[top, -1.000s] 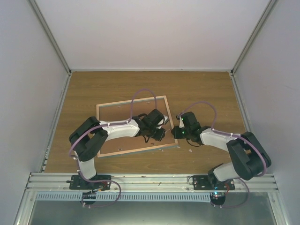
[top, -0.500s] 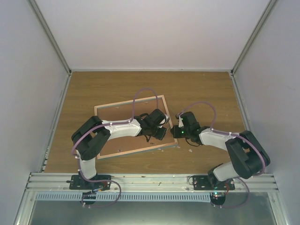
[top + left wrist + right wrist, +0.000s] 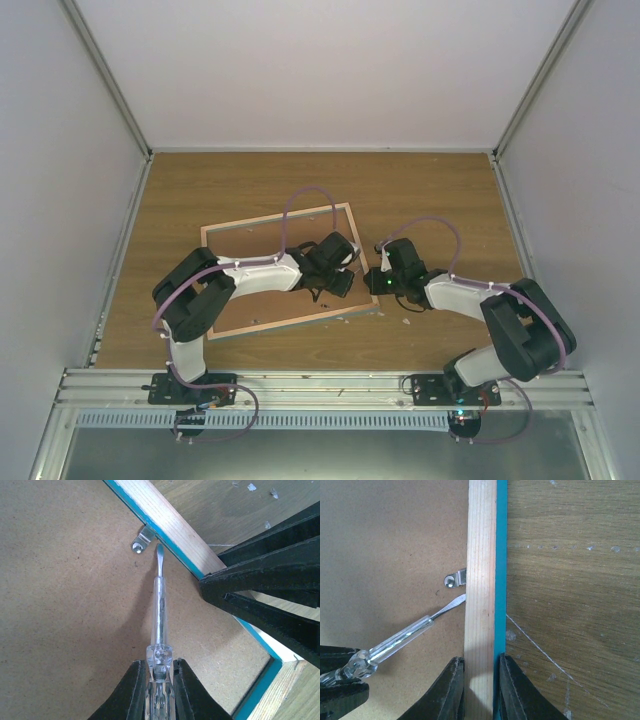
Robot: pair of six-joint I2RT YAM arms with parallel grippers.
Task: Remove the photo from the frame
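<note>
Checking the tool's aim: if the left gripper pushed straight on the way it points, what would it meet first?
Probably the frame's wood edging: the screwdriver in the left gripper has its tip just right of the metal tab, almost at the edging. Height is unclear.

The wrist views crop the frame [image 3: 482,540] and the screwdriver's [image 3: 159,605] handle.

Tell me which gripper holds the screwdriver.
The left gripper: it is shut on the clear-handled screwdriver, blade tip beside the metal clip. The right gripper instead clamps the wooden edge of the frame.
</note>
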